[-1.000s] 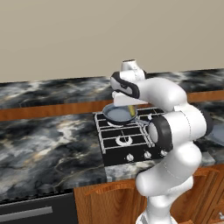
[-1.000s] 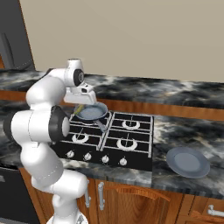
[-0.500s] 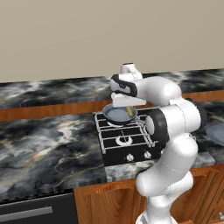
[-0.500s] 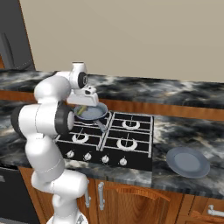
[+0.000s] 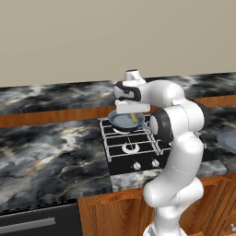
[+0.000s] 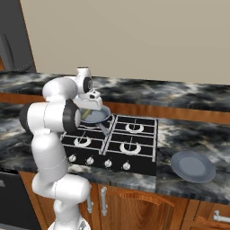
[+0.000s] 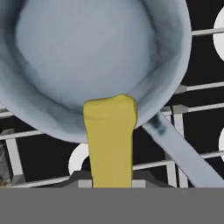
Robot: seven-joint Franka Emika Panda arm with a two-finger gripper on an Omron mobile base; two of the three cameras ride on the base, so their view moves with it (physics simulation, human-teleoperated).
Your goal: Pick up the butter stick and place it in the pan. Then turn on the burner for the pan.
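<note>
The butter (image 7: 110, 140) is held clamped in the gripper (image 7: 111, 181), its far end hanging over the near rim of the pan (image 7: 87, 57). In the left base view the butter (image 5: 133, 118) is seen just above the pan (image 5: 125, 121), which sits on the rear burner of the cooktop (image 5: 133, 150). The pick-up is judged done; release into the pan and the lighting of the burner remain.
</note>
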